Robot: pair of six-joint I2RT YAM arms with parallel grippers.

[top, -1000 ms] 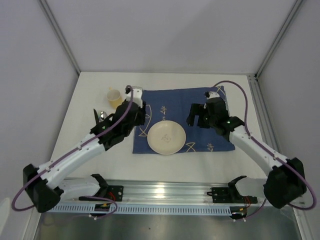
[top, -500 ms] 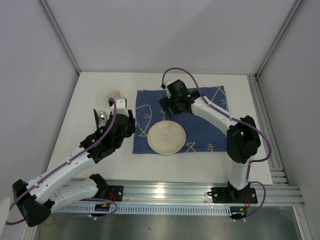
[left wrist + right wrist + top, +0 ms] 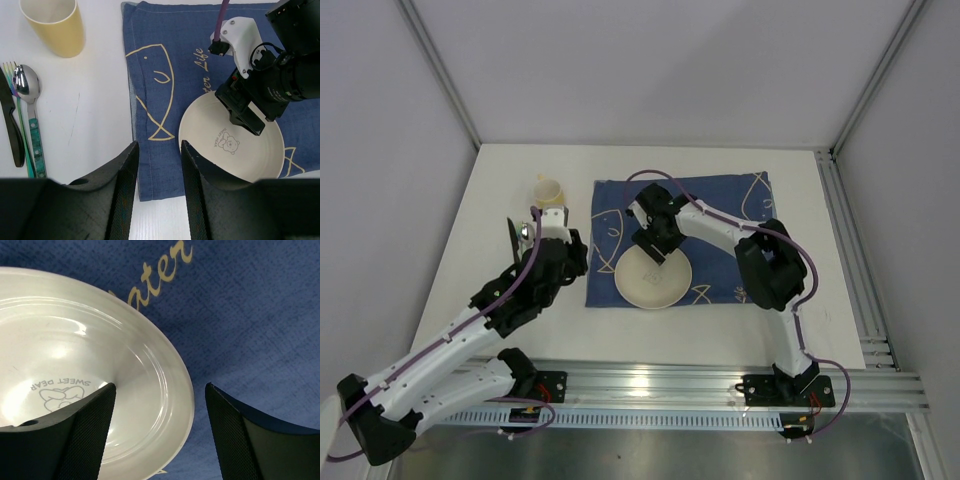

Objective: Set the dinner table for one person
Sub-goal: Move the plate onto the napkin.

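On the white dinner table [image 3: 500, 190] lies a dark blue cloth [image 3: 720, 215] with a cream plate [image 3: 655, 285] on its near part. My right gripper [image 3: 656, 252] hangs over the plate's far rim. In the right wrist view it [image 3: 160, 387] is open, and the plate's rim [image 3: 180, 390] sits between its fingers, touching neither. My left gripper [image 3: 159, 146] is open and empty, high above the cloth's left edge [image 3: 135, 100]. A yellow cup [image 3: 52, 25] stands left of the cloth.
A spoon [image 3: 27, 95], a fork [image 3: 11, 72] and a black-handled knife [image 3: 14, 132] lie side by side on the table below the cup. Silver frame rails [image 3: 840, 250] edge the table on the right. Grey walls close in the left, right and back.
My right arm has swung from the cloth's right side across to the plate and its jaws have narrowed. My left arm has drawn back a little toward the near left.
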